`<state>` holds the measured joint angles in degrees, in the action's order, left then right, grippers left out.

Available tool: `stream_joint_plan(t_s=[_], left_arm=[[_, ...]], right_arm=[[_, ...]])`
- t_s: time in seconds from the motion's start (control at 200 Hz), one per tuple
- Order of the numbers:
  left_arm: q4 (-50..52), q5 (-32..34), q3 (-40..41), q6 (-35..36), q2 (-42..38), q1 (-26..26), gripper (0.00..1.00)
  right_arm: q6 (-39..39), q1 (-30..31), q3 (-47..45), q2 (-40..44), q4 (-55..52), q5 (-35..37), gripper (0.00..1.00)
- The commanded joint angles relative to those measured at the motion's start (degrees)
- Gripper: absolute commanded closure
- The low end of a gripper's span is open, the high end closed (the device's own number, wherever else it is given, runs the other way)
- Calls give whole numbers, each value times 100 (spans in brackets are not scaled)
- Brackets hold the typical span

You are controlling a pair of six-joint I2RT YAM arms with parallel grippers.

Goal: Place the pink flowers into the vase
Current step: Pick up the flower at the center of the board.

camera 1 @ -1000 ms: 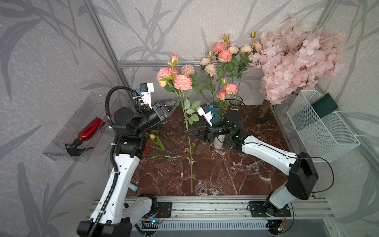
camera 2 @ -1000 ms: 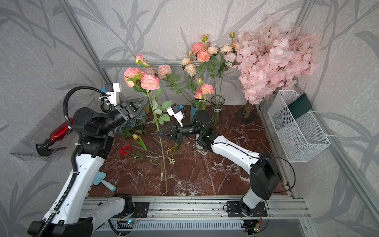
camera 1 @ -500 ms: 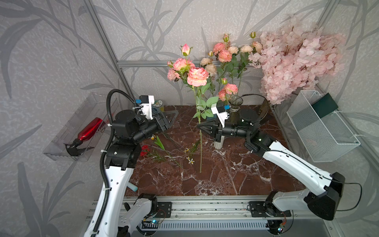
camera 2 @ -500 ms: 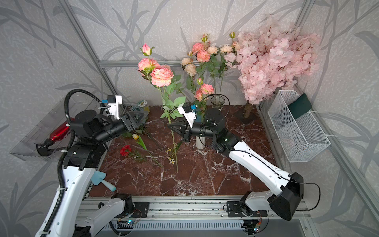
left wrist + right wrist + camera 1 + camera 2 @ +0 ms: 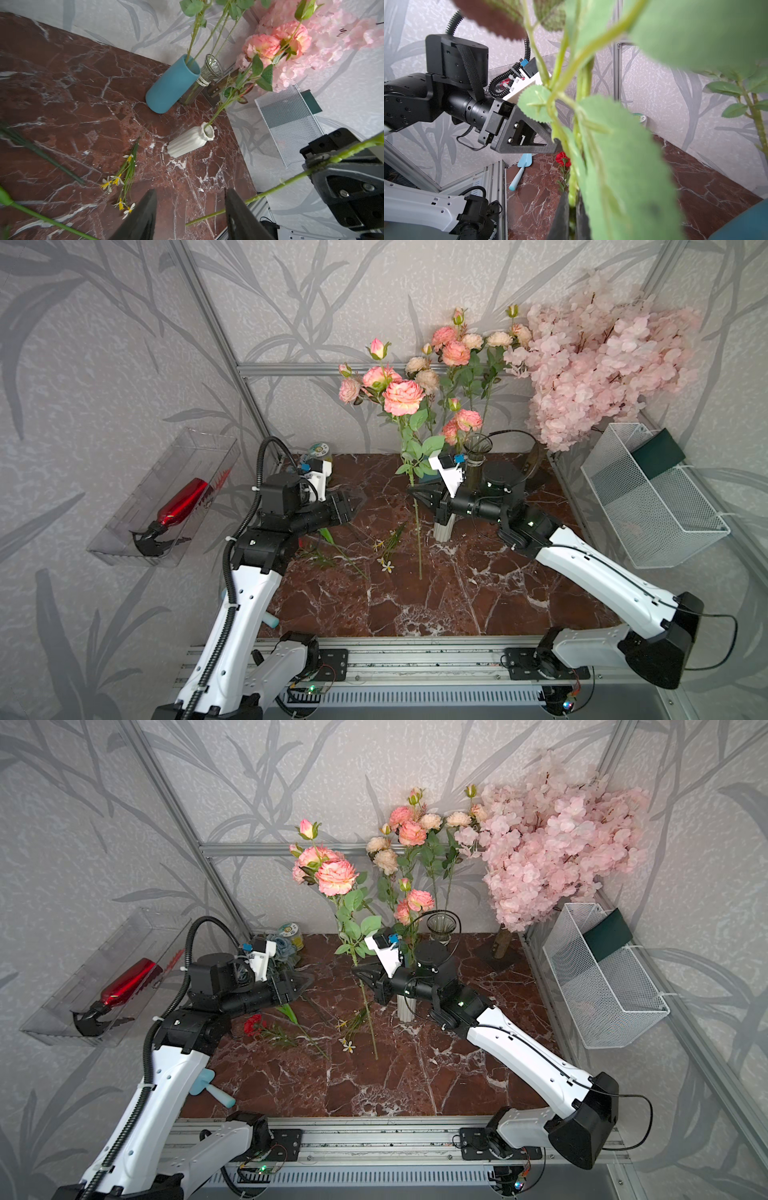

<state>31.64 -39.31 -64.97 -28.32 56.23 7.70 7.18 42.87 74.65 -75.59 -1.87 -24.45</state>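
- The right claw (image 5: 412, 490), clamped tight on the thin green stem (image 5: 418, 539), has carried the long-stemmed salmon-pink peony flowers (image 5: 403, 397) upright across the red marble tabletop (image 5: 498, 605). The stem's tip now hangs near the white ribbed ceramic vase (image 5: 444, 529).
- The left claw (image 5: 356, 501) has drawn back, half open and empty — but its help looks unfinished.
- Remaining, I judge — raising the tip over a vase mouth.
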Motion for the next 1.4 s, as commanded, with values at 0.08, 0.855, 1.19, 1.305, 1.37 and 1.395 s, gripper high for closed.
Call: stream_joint_plan(t_s=[0.08, 0.855, 1.19, 1.305, 1.37, 1.395], left_arm=[[-869, -1049, 555, -298, -112, 113, 49], [-2742, -2227, 763, -1097, 357, 1229, 50], [-2891, -2021, 567, -1001, 720, 1880, 54], [-2753, -1933, 445, -862, 786, 1935, 57], [-2645, -1884, 381, -756, 825, 1956, 59], [-2638, -1871, 372, -739, 834, 1961, 61]], right_arm=[[-151, -25, 357, 206, -130, -4, 100], [918, -332, 296, 281, 436, -618, 100], [1073, -339, 445, 32, 275, -637, 100], [1294, -435, 452, -26, 333, -743, 100], [1376, -463, 403, -9, 419, -814, 100], [1390, -460, 393, 0, 443, -824, 100]])
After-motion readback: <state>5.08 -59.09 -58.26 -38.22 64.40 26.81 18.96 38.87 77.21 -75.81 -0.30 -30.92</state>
